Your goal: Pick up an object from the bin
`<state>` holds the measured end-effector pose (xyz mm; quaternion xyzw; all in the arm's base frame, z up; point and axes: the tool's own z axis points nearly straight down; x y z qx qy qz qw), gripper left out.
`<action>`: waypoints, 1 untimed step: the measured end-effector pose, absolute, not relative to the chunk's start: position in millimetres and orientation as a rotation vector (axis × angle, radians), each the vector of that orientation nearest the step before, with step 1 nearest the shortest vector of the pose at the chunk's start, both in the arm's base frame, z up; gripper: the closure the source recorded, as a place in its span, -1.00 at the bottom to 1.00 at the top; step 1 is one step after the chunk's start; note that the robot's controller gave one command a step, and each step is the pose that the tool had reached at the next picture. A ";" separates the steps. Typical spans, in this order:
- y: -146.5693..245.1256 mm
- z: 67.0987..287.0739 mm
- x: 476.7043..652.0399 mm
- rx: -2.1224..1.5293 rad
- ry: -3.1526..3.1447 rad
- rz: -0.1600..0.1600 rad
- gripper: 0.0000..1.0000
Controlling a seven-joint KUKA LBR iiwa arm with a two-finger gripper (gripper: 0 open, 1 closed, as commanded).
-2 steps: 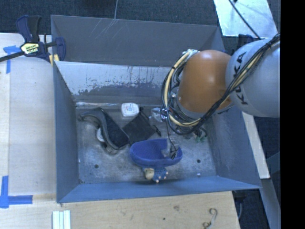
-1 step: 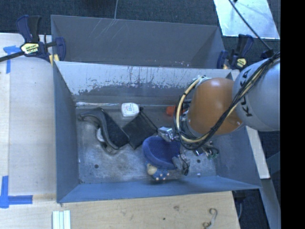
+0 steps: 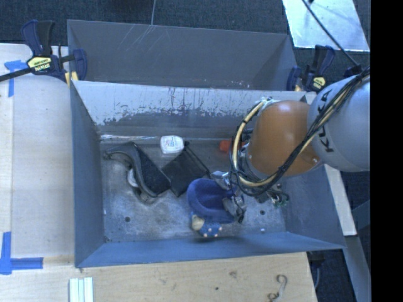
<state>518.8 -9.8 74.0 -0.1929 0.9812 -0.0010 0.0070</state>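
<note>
Background: dark floor (image 3: 208, 5) lay beyond the far wall of one grey metal bin (image 3: 88, 187), whose bottom was scuffed and speckled.
Arm: one silver arm (image 3: 349, 131) came in from the right. It carried one orange cover (image 3: 283, 137) at the wrist, with yellow and black cables (image 3: 242, 150) looped round it.
Jaws: they hung low over the near right part of the bin floor, at the right edge of the blue thing. The cover and cables hid much of them, so I could not tell whether they stood apart or together.
Blue thing: one soft, rounded, dark blue thing (image 3: 203, 197) lay near the front wall at about the middle of the bin, right beside the jaws. Whether it sat between them could not be told.
Blue-and-yellow thing: one small piece (image 3: 211, 230) lay just in front of the blue thing, by the front wall.
Black things: two, a curved wedge (image 3: 151, 173) and a flat squarish piece (image 3: 186, 167), lay side by side to the left of the blue thing.
White thing: one small, rounded white thing (image 3: 171, 145) lay by the back wall, next to the flat squarish piece.
Red thing: one tiny red thing (image 3: 225, 146) lay by the back wall, right of the white thing.
Grey piece: one bent grey piece (image 3: 119, 153) lay at the far left of the floor.
Writing: the letters "KU" could be read on the silver arm. The mark on the white thing was too small to read.
</note>
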 end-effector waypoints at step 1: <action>-23.6 185.8 522.0 -1.057 2.949 -0.006 1.00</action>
